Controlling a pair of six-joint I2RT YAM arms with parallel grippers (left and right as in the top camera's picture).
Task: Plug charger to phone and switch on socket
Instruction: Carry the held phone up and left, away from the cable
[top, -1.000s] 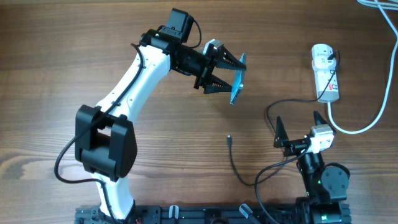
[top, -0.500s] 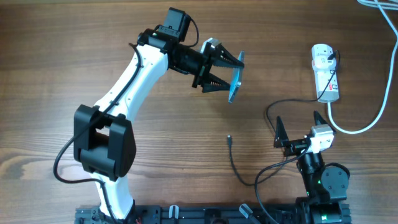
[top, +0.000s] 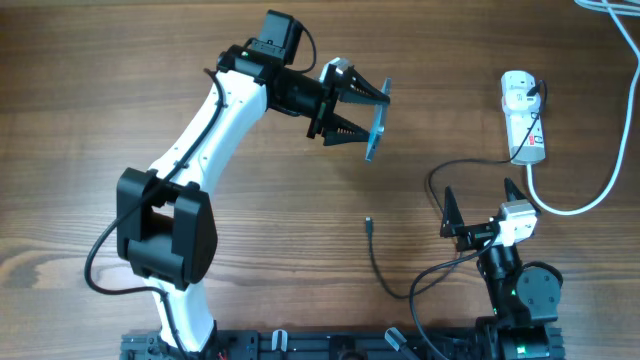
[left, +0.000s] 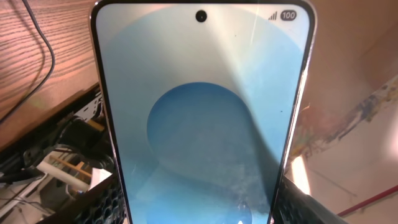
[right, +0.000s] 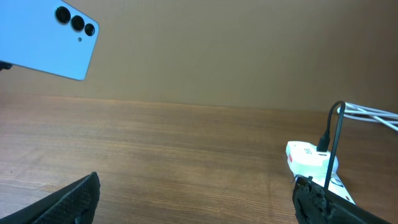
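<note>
My left gripper (top: 372, 110) is shut on the phone (top: 376, 132) and holds it tilted in the air above the table. Its cyan screen fills the left wrist view (left: 202, 118), and its blue back with the lenses shows in the right wrist view (right: 46, 38). The charger is a thin black cable with its connector tip (top: 368, 224) lying free on the table; its black plug (top: 534, 95) sits in the white socket (top: 522, 128) at the right, which also shows in the right wrist view (right: 311, 158). My right gripper (top: 478, 204) is open and empty near the front right.
A thick white cord (top: 600, 190) loops from the socket toward the table's right edge and back corner. The charger cable (top: 440, 172) curves past my right arm's base (top: 515, 295). Black rails run along the front edge (top: 300, 345).
My left gripper has shifted slightly left and back with the phone in it. The right arm and the charger cable have not moved.
</note>
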